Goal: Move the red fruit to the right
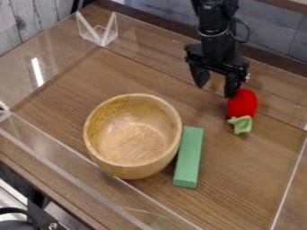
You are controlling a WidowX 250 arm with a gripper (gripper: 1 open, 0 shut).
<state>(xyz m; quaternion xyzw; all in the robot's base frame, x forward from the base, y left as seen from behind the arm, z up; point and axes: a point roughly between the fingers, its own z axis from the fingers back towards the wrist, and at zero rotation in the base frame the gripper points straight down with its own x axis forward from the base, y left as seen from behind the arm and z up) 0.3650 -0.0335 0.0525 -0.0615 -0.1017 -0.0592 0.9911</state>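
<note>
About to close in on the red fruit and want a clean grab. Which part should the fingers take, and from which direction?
Take the red fruit across its round red body, coming from above. It lies on the table with its green leafy end pointing toward the camera, so the rounded body is the widest, most exposed part. The open gripper already points down just up and left of it in the picture; nothing crowds it.

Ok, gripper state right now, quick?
Gripper: open, holding nothing, just up and left of the red fruit in the picture.
</note>
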